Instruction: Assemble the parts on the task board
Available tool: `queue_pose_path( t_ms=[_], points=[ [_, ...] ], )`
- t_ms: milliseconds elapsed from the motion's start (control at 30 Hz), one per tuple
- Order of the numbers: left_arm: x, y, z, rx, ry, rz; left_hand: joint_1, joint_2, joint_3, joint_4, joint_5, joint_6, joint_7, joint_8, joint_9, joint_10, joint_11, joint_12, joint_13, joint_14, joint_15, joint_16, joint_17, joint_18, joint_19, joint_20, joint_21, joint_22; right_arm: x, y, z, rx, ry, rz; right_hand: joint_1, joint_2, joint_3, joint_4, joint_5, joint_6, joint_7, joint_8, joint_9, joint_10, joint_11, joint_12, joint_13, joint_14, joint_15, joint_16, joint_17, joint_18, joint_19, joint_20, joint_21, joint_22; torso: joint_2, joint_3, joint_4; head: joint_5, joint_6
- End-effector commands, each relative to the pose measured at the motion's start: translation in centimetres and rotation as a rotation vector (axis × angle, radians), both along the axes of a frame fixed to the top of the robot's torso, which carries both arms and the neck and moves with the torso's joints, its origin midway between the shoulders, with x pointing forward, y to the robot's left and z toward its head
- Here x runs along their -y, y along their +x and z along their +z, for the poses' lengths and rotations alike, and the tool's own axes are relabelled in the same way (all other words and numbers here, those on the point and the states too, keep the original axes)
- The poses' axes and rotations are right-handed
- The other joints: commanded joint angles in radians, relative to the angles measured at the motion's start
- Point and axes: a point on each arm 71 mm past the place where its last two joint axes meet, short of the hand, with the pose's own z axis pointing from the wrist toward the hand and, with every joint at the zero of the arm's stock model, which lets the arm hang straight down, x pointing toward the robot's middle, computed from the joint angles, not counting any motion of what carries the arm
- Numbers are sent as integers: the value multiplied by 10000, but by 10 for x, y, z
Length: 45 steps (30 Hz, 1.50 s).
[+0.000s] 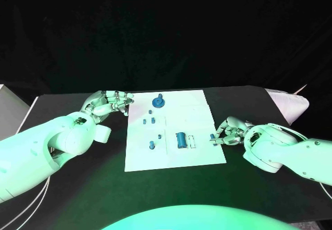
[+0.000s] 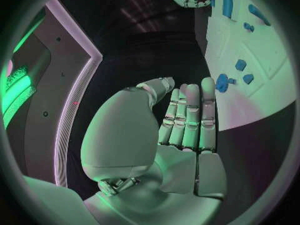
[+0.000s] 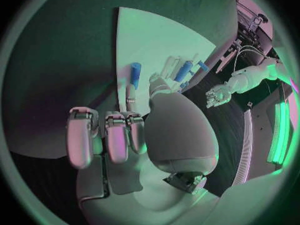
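Blue part (image 1: 212, 137) at right fingers (image 1: 222, 133), board edge

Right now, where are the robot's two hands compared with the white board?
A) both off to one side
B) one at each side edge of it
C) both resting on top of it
B: the left hand sits at one side edge of the task board, the right hand at the opposite edge.

Matt black table (image 1: 83, 182), smooth white task board (image 1: 186, 103), glossy plastic-looking blue parts (image 1: 181, 139), matt plastic-looking hands (image 1: 107, 103) with metal joints.
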Motion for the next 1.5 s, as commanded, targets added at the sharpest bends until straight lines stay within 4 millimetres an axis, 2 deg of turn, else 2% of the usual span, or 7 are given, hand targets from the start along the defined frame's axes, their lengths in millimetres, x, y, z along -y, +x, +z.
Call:
queue_pose_path(
  t_ms=[33, 533, 700, 767, 900, 1067, 1500],
  points=[
    [1, 0, 1, 88, -134, -66, 22, 65, -7, 62, 0, 19, -11, 55, -13, -74, 19, 47, 0, -43, -26, -37, -16, 155, 62, -9, -21, -13, 2, -1, -5, -108, -700, -93, -157, -23, 73, 2, 38, 81, 5, 71, -2, 1079, -73, 21, 2635, 1043, -23, 43, 2633, -135, 655, 12, -24, 1716, 0, -1, 0, 13, -14],
    [-1, -1, 1, 70, -120, -55, 12, 66, -12, 78, -1, 17, -12, 59, -17, -74, 19, 51, -1, -41, -25, -35, -16, 154, 65, -8, -29, -17, -7, 2, -15, -84, -1107, 41, -270, 15, 134, -11, 78, 91, -15, 96, 4, 1079, -89, 21, 2635, 1043, -36, 43, 2633, -135, 656, 0, -27, 1719, 0, 12, -7, 42, -37],
    [-1, -1, 0, 62, -119, -61, -5, 76, -15, 101, 1, 15, -11, 62, -20, -77, 21, 53, -2, -40, -23, -33, -17, 153, 67, -6, -36, -22, -11, 1, -19, -144, -1102, 99, 428, 212, 698, -108, 991, 22, -50, 86, -22, 1079, -130, 21, 2635, 1043, -78, 43, 2633, -138, 663, -41, -23, 1736, 4, 12, -7, 49, -36],
    [-1, -1, 0, 59, -119, -65, -5, 76, -15, 101, 1, 15, -11, 62, -20, -77, 21, 53, -2, -40, -23, -33, -17, 153, 67, -6, -36, -22, -12, 1, -20, -187, -1127, 118, 883, 208, 1096, -171, 893, 30, -74, 83, -42, 1079, -155, 21, 2635, 1043, -102, 43, 2633, -141, 668, -64, -14, 1749, -4, 3, -9, 49, -47],
    [-1, -1, 0, 54, -118, -70, -5, 76, -15, 101, 1, 15, -11, 62, -20, -77, 21, 53, -2, -40, -23, -33, -17, 153, 67, -6, -36, -22, -13, 1, -21, -265, -1246, 150, 1391, -71, 1834, -245, 1457, 80, -83, 78, -84, 1079, -169, 21, 2635, 1043, -117, 43, 2633, -148, 678, -86, 8, 1776, -9, -3, -12, 47, -61],
    [-1, -1, 0, 46, -115, -81, -12, 84, -14, 114, 2, 15, -11, 65, -23, -80, 20, 54, -3, -39, -22, -32, -17, 153, 69, -5, -42, -26, -14, 0, -21, -370, -1413, 226, 1636, -466, 2606, -382, 1643, 172, -79, 115, -102, 1079, -167, 21, 2635, 1043, -114, 43, 2633, -154, 686, -87, 23, 1801, -13, -6, -13, 49, -71],
    [-1, -2, 0, 29, -111, -103, -8, 85, -12, 114, 3, 15, -13, 67, -24, -80, 19, 55, -3, -40, -23, -32, -17, 154, 69, -6, -44, -27, -23, -2, -20, -329, -1680, 641, 1466, -913, 2933, -366, 1773, 142, -25, 95, -132, 1079, -120, 21, 2635, 1043, -76, 43, 2633, -145, 671, -63, -32, 1782, -8, -10, -8, 37, -47]
  ],
)
